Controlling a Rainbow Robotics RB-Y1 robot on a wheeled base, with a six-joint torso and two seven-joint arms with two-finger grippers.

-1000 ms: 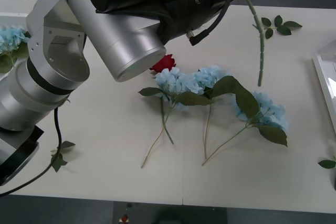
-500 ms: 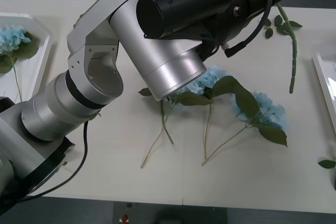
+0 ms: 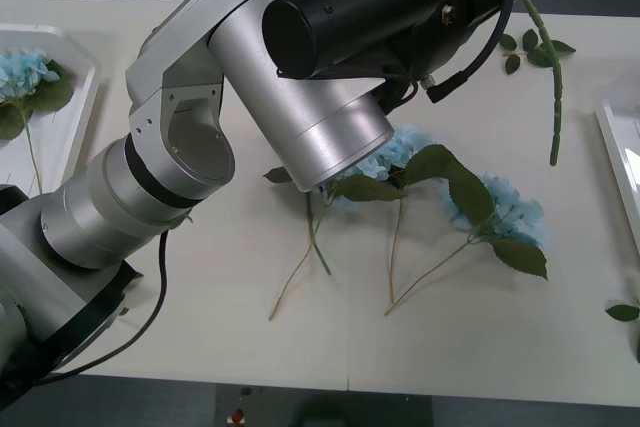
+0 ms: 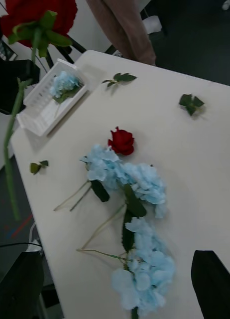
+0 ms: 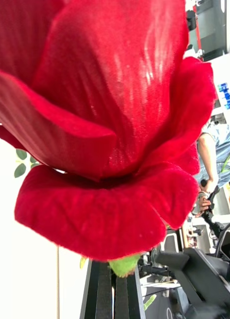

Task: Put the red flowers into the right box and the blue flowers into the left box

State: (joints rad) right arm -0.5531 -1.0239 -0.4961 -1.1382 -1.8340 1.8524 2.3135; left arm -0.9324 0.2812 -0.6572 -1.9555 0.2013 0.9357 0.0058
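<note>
My left gripper (image 5: 115, 279) is shut on the stem just under a red flower (image 5: 105, 124), a big rose bloom close to its camera. In the front view the left arm (image 3: 300, 77) reaches across to the far right, and the held rose's green stem (image 3: 553, 77) hangs beyond it. A second red flower (image 4: 122, 141) lies on the table by the blue flowers (image 4: 125, 174). Those blue flowers (image 3: 500, 207) lie mid-table. The left box (image 3: 80, 97) holds one blue flower (image 3: 25, 72). The right box (image 3: 620, 162) shows at the right edge. My right gripper (image 4: 115, 289) hovers open above the table.
Loose green leaf sprigs lie at the far right (image 3: 530, 47) and the near right edge (image 3: 622, 312). The left arm's elbow and cable hang over the left half of the table. Bare tabletop runs along the front edge.
The left arm has swung right, carrying the rose and its hanging stem toward the right side. It now covers the rose on the table and uncovers the left box. Little moved in the last half second.
</note>
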